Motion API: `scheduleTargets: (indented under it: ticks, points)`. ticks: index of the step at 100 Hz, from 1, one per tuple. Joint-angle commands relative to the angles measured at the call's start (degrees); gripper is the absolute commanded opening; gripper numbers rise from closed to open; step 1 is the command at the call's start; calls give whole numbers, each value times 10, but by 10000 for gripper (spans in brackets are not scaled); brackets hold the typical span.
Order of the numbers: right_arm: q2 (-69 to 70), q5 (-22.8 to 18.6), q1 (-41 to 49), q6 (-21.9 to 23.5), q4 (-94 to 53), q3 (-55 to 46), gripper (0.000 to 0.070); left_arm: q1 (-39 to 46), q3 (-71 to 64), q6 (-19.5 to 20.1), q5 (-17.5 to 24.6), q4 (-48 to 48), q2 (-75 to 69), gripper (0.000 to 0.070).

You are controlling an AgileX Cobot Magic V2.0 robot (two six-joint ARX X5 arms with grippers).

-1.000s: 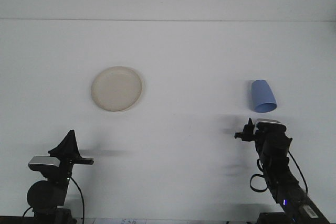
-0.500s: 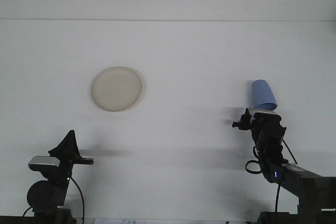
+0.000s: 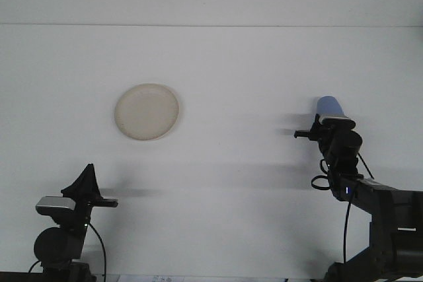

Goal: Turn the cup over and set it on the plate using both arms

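Cup (image 3: 328,105), blue, at right of frame, its near part hidden behind the right gripper (image 3: 332,123); whether that gripper grips it cannot be told.

The right tool (image 3: 330,125) hides the blue cup's (image 3: 328,105) lower part and its own fingers.

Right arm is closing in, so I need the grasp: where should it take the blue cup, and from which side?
Probably around the side wall of the blue cup, coming from the near side. It lies on its side, closed base at the far end and narrower than the rim, so there is no upright rim to pinch.
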Motion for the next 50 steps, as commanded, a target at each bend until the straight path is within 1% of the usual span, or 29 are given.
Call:
scheduleTargets:
  ticks: [1,5,17,26,36,50]
  points:
    - [-4,-7,1,11,-6,8,4,0,-11,-1,3,6,-1,12]
    - [-17,-14,4,11,-20,8,3,0,-11,-1,3,6,-1,13]
    - [-89,-14,28,4,-97,13,3,0,-11,-1,3,6,-1,13]
    - [-165,-21,56,-13,-224,45,3,0,-11,-1,3,5,-1,12]
    - [-232,-31,97,-55,-438,135,3,0,-11,-1,3,5,-1,12]
    - [-252,-31,164,-136,-751,325,3,0,-11,-1,3,6,-1,12]
